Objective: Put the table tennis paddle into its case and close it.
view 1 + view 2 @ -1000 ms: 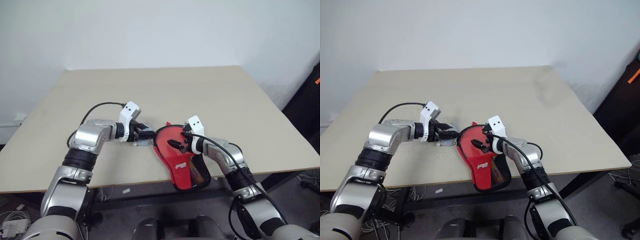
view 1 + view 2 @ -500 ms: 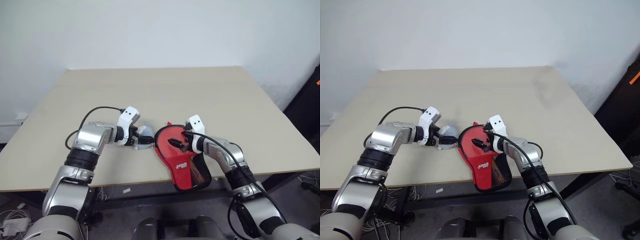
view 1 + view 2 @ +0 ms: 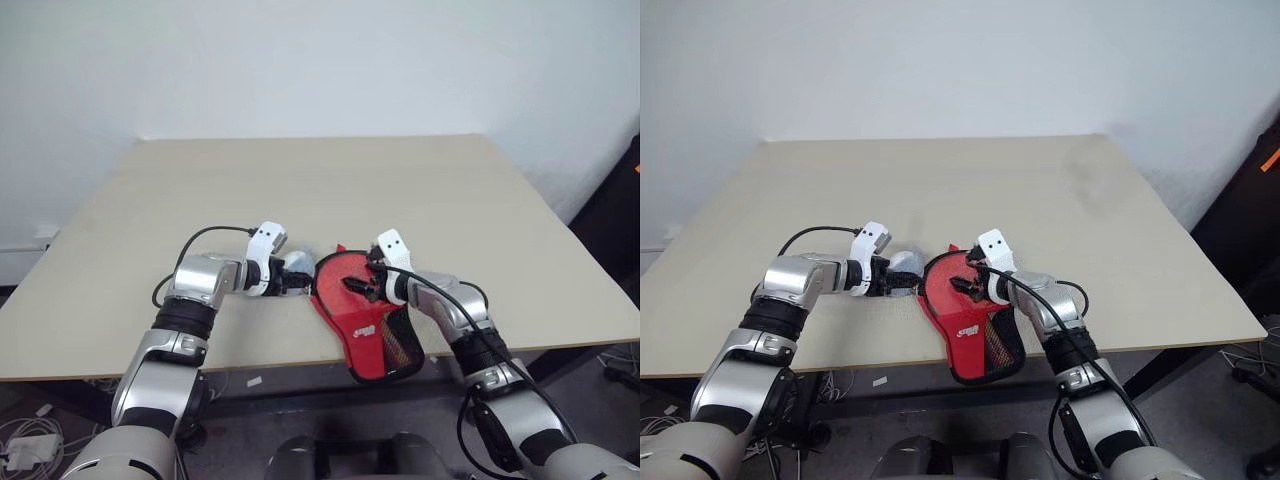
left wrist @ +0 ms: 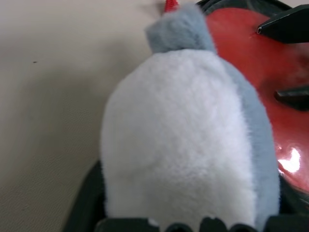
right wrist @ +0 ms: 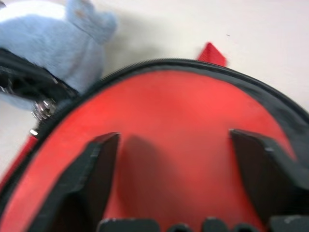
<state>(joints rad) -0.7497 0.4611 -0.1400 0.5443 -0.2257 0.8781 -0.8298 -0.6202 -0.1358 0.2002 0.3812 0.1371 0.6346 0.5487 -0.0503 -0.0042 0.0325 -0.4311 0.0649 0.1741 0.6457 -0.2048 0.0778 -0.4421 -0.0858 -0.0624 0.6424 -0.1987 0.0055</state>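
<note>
Running this one remotely, and right now the paddle-shaped red fabric case with black zip trim sits at the near edge of the beige tabletop, its mesh end hanging off that edge. My right gripper hangs over the round red area with its two black fingers spread well apart, nothing between them. I can't honestly tell whether that red surface is the paddle's rubber already tucked in or just the case lining; no wooden handle shows anywhere. The left gripper is just beside the case's rim on the left, and the fluffy white-and-grey plush lump sits right in front of its fingers; whether they're clamped on it or loose around it I can't tell. My take for closing it well: press the round part flat with the right, get the left onto the zip pull, not the fluff, and drag along the rim slowly so the soft fabric doesn't bunch.
</note>
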